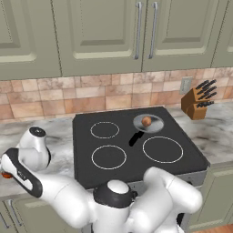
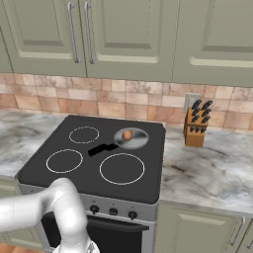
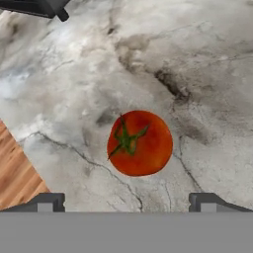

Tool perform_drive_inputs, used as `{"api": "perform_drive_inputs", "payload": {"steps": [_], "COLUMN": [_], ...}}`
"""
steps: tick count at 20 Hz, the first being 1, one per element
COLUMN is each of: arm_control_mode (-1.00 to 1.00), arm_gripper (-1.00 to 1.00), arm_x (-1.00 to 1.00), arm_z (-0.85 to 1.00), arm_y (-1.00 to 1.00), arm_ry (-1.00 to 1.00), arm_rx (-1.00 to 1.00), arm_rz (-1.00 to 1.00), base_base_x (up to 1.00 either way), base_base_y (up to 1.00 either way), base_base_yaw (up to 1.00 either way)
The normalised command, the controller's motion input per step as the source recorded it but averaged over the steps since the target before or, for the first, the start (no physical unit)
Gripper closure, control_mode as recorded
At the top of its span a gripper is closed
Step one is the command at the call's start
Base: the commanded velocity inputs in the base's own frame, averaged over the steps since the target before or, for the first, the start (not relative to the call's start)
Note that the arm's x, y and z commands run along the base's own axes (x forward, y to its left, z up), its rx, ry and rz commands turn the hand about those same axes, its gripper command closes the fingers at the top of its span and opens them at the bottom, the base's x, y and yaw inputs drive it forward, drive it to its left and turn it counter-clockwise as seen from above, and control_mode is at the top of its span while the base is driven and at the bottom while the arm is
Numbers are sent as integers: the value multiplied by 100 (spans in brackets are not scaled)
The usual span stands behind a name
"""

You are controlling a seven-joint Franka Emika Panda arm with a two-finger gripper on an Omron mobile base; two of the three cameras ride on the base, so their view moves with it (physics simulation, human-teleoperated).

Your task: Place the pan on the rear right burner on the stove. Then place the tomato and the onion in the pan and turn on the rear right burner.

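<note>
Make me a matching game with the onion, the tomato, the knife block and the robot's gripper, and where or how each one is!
Things:
1. onion
2. tomato
3. knife block
4. gripper

Places or states:
A. on the marble counter right of the stove
B. open, hovering above the tomato
C. inside the pan on the rear right burner
D. lying on the marble counter, green stem up

Pairs: 1-C, 2-D, 3-A, 4-B
</note>
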Motion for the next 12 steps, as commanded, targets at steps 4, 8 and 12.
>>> {"api": "perform_drive_inputs", "payload": {"steps": [4, 8, 12], "arm_control_mode": [-100, -100, -100], "arm_gripper": [-100, -100, -100], "arm_x": [17, 19, 19], "arm_z": [-24, -27, -26], "arm_y": [24, 32, 24], "arm_ry": [0, 0, 0], "arm_rx": [-4, -5, -4], "arm_rz": [0, 0, 0], "base_base_x": [0, 0, 0], "base_base_y": [0, 0, 0], "base_base_yaw": [0, 0, 0]}}
